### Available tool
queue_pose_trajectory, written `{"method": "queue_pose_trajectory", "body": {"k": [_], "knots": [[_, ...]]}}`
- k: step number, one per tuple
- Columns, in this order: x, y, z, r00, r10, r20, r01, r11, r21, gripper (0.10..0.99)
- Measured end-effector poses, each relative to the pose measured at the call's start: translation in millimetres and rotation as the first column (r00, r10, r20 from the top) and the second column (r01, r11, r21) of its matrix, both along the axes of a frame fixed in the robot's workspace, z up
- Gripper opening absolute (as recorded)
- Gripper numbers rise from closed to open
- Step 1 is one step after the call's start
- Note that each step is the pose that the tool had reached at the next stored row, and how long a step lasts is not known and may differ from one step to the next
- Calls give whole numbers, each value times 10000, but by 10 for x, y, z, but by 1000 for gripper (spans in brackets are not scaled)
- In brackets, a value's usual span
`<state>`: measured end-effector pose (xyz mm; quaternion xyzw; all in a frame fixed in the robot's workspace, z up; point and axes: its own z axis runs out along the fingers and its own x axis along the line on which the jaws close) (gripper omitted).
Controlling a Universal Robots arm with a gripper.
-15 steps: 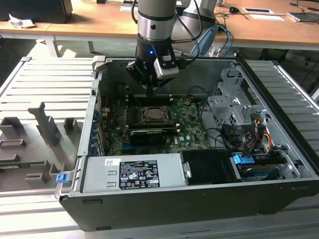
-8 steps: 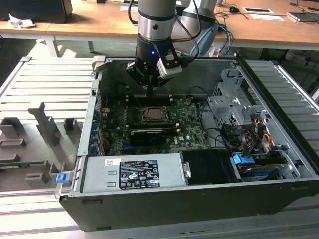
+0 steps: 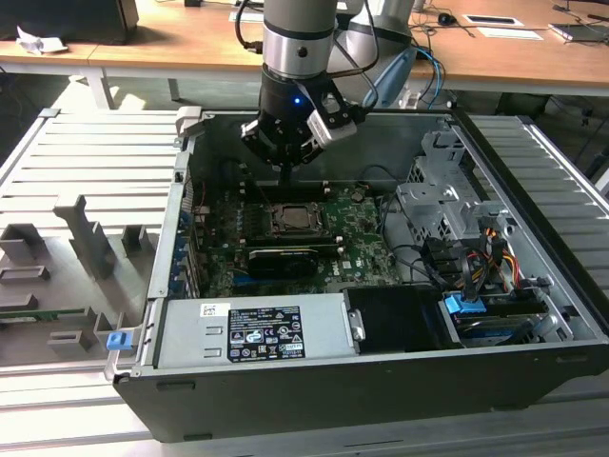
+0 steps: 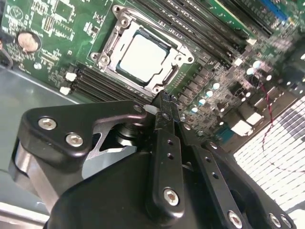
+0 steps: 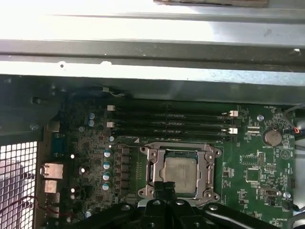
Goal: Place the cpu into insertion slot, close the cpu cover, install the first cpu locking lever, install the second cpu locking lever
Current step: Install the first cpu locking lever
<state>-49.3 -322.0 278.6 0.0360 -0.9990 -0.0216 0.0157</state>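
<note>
Cpu (image 4: 143,57) lies flat in the insertion slot (image 4: 125,21) with its silvery top up. The slot sits about mid-board on the green circuit board (image 4: 43,24), inside the open computer case (image 3: 285,381). The cpu cover (image 4: 106,45) is down around the chip and frames its edges, so both placing the chip and closing the cover look done.

The gripper (image 4: 163,100) hangs over the far edge of the slot, on the side nearest the long memory slots (image 5: 171,117). In the exterior view it is roughly central between that view's left and right. Its jaws are pressed together into one narrow black tip and pinch nothing. In both wrist views the tip sits just beside the cover's rim. Whether it touches the metal I cannot tell.

By my reading the step in hand is the locking levers. A shut, empty tip at the socket's edge suits pushing a thin wire, not picking anything up. The levers themselves are too fine to make out, so I cannot say whether either is latched. That work would call for a small, well-aimed press along the socket's side, kept off the chip's top and clear of the small parts crowded close by.
</note>
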Motion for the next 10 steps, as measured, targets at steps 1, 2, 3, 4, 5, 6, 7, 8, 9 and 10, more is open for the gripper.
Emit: {"method": "queue_pose_trajectory", "body": {"k": [1,2,3,4,5,6,7,8,9,10], "knots": [[0,0,0,9999,136,0,-136,9999,0,106],[0,0,0,9993,372,0,-372,9993,0,106],[0,0,0,9984,567,0,-567,9984,-1,106],[0,0,0,9976,686,-1,-686,9976,-1,106],[0,0,0,9959,906,0,-906,9959,0,106],[-6,0,0,9921,1254,-1,-1254,9921,-2,106],[-32,0,-1,9920,1260,-1,-1260,9920,0,106],[-51,0,-1,9920,1260,0,-1260,9920,1,106],[-59,0,-1,9920,1260,0,-1260,9920,0,106],[-65,0,-1,9920,1260,-1,-1260,9920,0,106]]}}
